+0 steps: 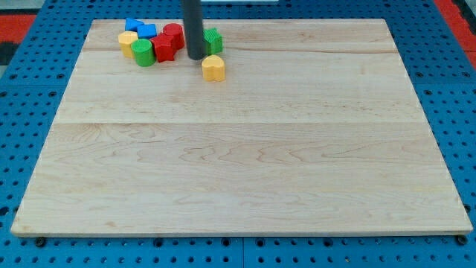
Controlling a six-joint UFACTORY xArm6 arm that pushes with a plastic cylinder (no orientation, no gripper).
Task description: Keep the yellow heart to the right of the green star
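- Camera view, the tool: this arm carries no claw, so there is nothing to be wide, narrow or holding; it ends in a dark rod, and my tip (197,56) rests on the wooden board (238,171) near its top edge.
- Camera view, the task's things: the yellow heart (213,68) lies just beside my tip, at about four o'clock from it. The green star (213,40) is at about one o'clock from my tip, partly hidden by the rod, so its shape is hard to confirm.
- Why so placed, as I judge it: the heart sits at about six o'clock from the star, below it, not yet to its right. My tip stands on the heart's nine-to-ten o'clock side, a fair spot for nudging it toward three o'clock.
- Camera view, the rest: at nine o'clock from my tip a cluster crowds together, with two red blocks (168,42), a green cylinder (143,52), a yellow block (128,41) and blue blocks (140,29).
- Room: the star is close to the board's top edge, so little margin lies at twelve o'clock. Toward three o'clock and six o'clock the board is bare, with ample space for sliding the heart.
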